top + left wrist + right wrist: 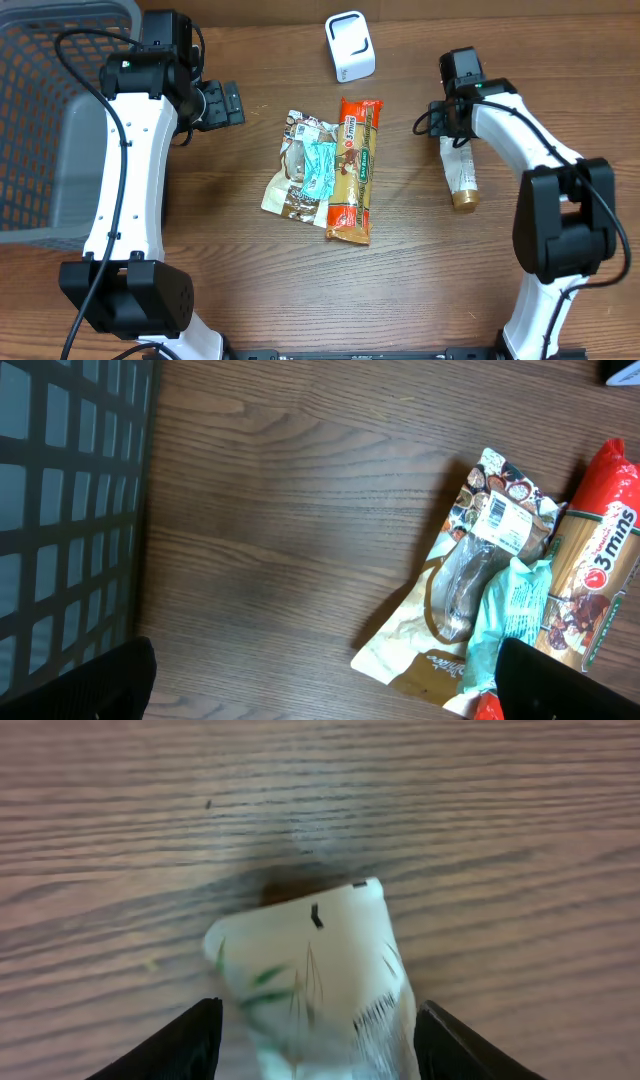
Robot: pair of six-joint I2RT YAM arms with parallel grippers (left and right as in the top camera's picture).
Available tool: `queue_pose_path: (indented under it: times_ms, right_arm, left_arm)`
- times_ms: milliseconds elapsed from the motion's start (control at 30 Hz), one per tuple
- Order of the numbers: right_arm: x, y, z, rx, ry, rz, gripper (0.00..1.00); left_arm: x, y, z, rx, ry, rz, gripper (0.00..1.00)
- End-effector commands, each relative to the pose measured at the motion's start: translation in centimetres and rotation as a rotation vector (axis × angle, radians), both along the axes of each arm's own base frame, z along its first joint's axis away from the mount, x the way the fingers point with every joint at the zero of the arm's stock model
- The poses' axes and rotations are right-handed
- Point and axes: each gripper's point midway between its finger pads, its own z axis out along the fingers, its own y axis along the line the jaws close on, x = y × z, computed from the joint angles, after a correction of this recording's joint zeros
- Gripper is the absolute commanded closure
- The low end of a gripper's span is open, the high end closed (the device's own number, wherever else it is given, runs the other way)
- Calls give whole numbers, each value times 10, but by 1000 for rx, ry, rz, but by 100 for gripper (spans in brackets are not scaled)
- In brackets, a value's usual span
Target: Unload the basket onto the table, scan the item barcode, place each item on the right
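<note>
Okay, my right pincer straddles the bottle on the worktop, jaws spread, placed to grab it for the scanner; left pincer gapes idle.

A wooden table is recorded across every view: mid-brown, matt, with a fine grain seen running side to side in the overhead view. A grey grid-walled basket is noted at its left edge. The surface is evenly lit — only soft, faint shadows are cast.
</note>
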Motion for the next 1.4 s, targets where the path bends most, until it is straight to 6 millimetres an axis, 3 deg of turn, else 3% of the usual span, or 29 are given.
queue_pose_path:
  times_ms: [0, 167, 333, 467, 600, 733, 833, 900, 1000, 1167, 1367]
  right_arm:
    - [7, 3, -3, -1, -1, 48, 43]
    - [-17, 40, -11, 80, 98, 217, 55]
    - [-68, 77, -17, 125, 276, 358, 56]
    - [-91, 93, -8, 160, 349, 390, 56]
    - [-90, 104, 24, 245, 311, 397, 61]
    - [-79, 99, 62, 265, 197, 353, 71]
    - [-75, 92, 77, 255, 151, 308, 85]
    - [-77, 88, 81, 255, 150, 275, 87]
    - [-88, 86, 77, 267, 198, 208, 78]
    - [-124, 92, 63, 251, 331, 201, 35]
    - [-166, 90, 32, 225, 474, 77, 31]
  left_arm:
    - [0, -2, -4, 2, 10, -23, 0]
    - [0, -2, -4, 1, 10, -23, 0]
    - [0, -2, -4, 2, 10, -23, 0]
    - [0, -2, -4, 2, 10, -23, 0]
    - [0, -2, -4, 1, 10, -23, 0]
    - [0, -2, -4, 2, 10, -23, 0]
    - [0, -2, -4, 2, 10, -23, 0]
    - [0, -2, -4, 2, 10, -23, 0]
    - [0, -2, -4, 2, 10, -23, 0]
    - [0, -2, -4, 2, 10, -23, 0]
    - [0, -2, -4, 1, 10, -23, 0]
